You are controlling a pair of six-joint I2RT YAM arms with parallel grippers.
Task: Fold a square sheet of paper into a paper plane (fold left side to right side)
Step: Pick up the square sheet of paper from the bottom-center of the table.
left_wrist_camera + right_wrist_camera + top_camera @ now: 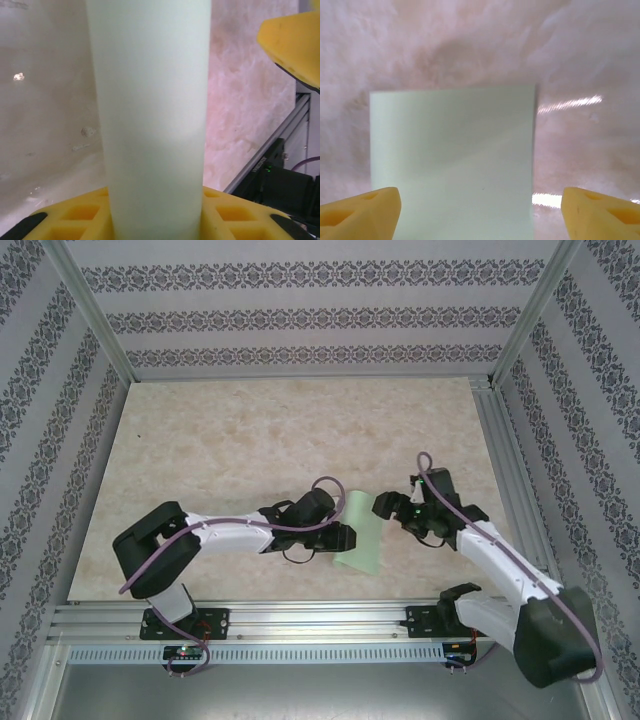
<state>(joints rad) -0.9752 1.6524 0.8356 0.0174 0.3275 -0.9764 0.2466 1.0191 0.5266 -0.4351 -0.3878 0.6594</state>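
The pale green sheet of paper (362, 532) lies between my two grippers, its left part curled over into a soft roll. In the left wrist view the paper (152, 110) rises as a rounded column out of my left gripper (155, 212), whose yellow fingers (70, 217) close in on it from both sides; the pinch itself is hidden. In the top view the left gripper (345, 536) sits at the sheet's left edge. My right gripper (384, 505) stands wide open at the sheet's far right corner. The paper (452, 160) lies flat below and ahead of the right gripper (480, 212).
The beige marbled tabletop (250, 440) stretches to the patterned back walls. An aluminium rail (300, 620) runs along the near edge, with another rail (505, 470) on the right side. A yellow finger of the right gripper (295, 42) shows in the left wrist view.
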